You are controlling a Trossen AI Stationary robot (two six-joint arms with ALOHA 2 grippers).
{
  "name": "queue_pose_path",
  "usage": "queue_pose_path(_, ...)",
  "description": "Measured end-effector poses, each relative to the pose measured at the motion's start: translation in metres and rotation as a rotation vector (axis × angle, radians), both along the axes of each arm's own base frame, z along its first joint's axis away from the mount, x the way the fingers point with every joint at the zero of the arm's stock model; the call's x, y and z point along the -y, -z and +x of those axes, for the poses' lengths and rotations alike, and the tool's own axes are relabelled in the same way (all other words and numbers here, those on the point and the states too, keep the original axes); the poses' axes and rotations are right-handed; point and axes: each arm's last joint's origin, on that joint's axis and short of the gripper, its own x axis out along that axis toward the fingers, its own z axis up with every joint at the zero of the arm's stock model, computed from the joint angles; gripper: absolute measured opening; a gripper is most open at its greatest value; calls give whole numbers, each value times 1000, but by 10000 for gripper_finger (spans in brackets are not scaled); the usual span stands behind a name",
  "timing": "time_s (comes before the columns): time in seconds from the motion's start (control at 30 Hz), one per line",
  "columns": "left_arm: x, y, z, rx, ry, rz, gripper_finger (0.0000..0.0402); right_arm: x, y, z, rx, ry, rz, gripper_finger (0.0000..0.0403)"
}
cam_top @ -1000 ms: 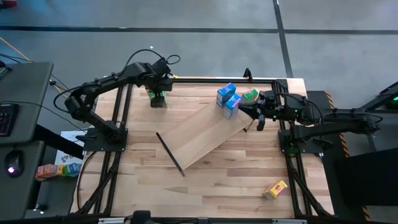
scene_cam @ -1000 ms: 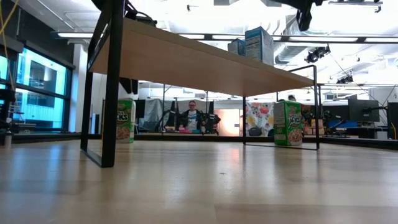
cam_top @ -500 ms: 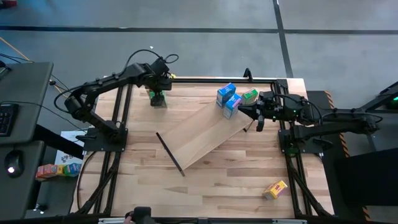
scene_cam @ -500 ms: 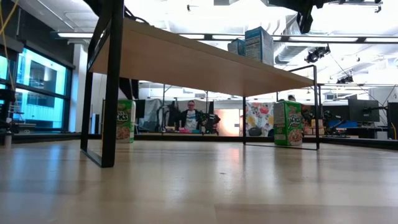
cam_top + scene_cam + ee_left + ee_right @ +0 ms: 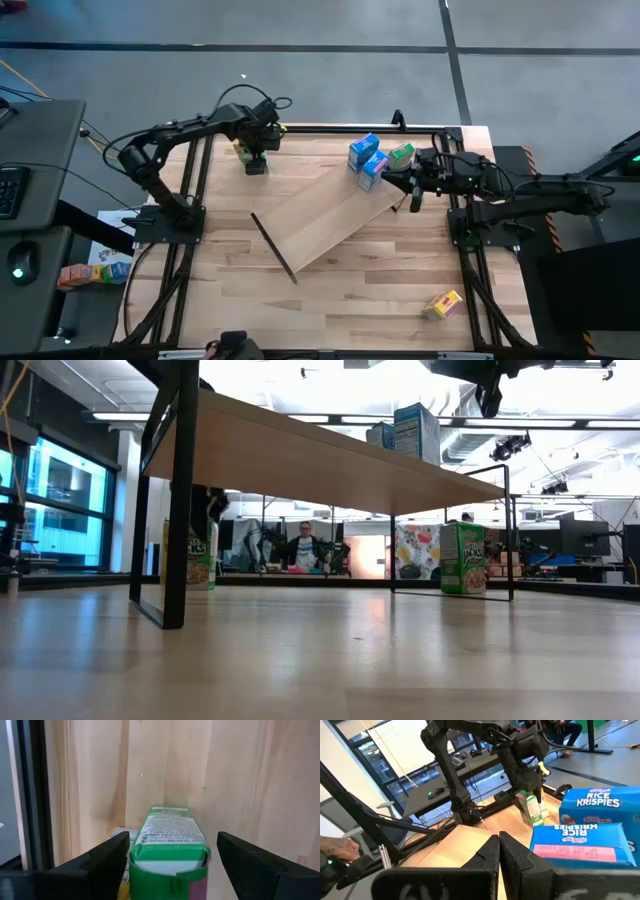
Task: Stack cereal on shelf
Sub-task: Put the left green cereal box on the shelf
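Observation:
My left gripper [image 5: 172,851] is open at the table's far left, its fingers on either side of an upright green cereal box [image 5: 171,829] without touching it. The same box shows in the high view [image 5: 256,163]. A yellow box [image 5: 118,870] stands right beside it. Two blue boxes [image 5: 366,158] stand on the far right end of the pale shelf [image 5: 325,215], which lies slantwise across the table. My right gripper [image 5: 498,844] is shut, level beside the blue boxes [image 5: 577,847] and touching nothing. A second green box [image 5: 403,154] stands on the table behind the shelf.
Another yellow box [image 5: 443,304] lies on the table near its right near corner. The shelf's black brackets [image 5: 272,246] stand at both short ends. In the low view the shelf [image 5: 300,455] spans overhead. A person [image 5: 304,545] sits in the room beyond the table.
My left gripper has come down over the green box at the far left, so its open fingers now stand on either side of the box. The yellow box beside it has shifted a little; the other boxes and the shelf have stayed in place.

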Motion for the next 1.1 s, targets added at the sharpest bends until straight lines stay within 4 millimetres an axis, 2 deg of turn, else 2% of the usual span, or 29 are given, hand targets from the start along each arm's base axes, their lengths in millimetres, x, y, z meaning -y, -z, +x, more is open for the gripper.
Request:
queue_pose_path(0.2, -2, 4, 0, -49, -12, 28, 270, 0, 1, 2, -8, 0, 1, 0)
queue_pose_path(0.53, -2, 4, -1, -58, -47, 33, 117, 0, 2, 3, -15, 0, 1, 0)
queue_pose_path(0.7, -2, -4, 1, -52, -85, 29, 88, 0, 2, 3, -15, 0, 1, 0)
queue_pose_path(0.8, -5, -22, 7, -21, -93, 50, 97, 0, 2, 3, -15, 0, 1, 0)
queue_pose_path(0.87, -6, -41, 12, 6, -103, 67, 108, 0, 2, 3, -15, 0, 1, 0)
queue_pose_path(1.0, -4, -91, 22, 96, -153, 111, 121, 0, 2, 3, -15, 0, 1, 0)
queue_pose_path(1.1, 8, -132, 29, 191, -243, 123, 121, 0, 2, 3, -16, -1, -6, 0)
